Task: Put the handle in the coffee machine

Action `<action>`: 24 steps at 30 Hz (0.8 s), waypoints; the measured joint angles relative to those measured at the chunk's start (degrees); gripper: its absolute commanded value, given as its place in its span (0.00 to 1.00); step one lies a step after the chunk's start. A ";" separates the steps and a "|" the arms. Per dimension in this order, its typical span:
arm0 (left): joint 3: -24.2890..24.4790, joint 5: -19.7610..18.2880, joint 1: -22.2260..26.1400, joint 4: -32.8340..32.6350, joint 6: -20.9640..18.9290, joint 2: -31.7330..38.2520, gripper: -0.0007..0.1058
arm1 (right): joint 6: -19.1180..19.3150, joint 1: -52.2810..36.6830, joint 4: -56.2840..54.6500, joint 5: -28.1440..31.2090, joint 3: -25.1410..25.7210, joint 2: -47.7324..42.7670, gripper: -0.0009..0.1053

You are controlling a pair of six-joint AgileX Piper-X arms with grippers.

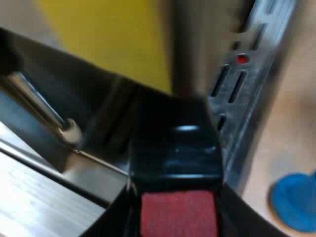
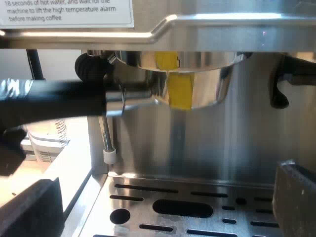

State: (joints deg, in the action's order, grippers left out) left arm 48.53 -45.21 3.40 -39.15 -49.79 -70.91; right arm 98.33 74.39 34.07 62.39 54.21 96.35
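The metal holder (image 2: 190,81) sits up under the espresso machine's (image 2: 222,29) brew head, with yellow tape on its basket. Its dark handle (image 2: 54,101) sticks out sideways past the steam wand (image 2: 105,133). In the left wrist view the same handle (image 1: 173,153) lies close up with its red end (image 1: 177,215) nearest, and my left gripper (image 1: 175,222) is shut on it, with dark fingers (image 1: 106,224) on either side. My right gripper (image 2: 165,207) hangs open over the drip tray (image 2: 197,197), facing the machine's front with nothing between its fingers (image 2: 34,207).
A blue tamper (image 1: 294,202) stands on the wooden table beside the slotted drip tray (image 1: 237,89). The steam wand's white tip (image 1: 71,131) hangs close to the handle. A measuring glass (image 2: 47,140) stands beyond the wand.
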 measured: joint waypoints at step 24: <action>0.15 -6.41 2.92 -3.55 -3.85 0.00 0.01 | 0.00 0.00 0.00 0.00 0.00 0.00 0.82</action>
State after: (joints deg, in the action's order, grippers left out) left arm 48.68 -51.62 6.32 -42.69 -53.64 -70.91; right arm 98.33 74.39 34.07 62.39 54.21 96.35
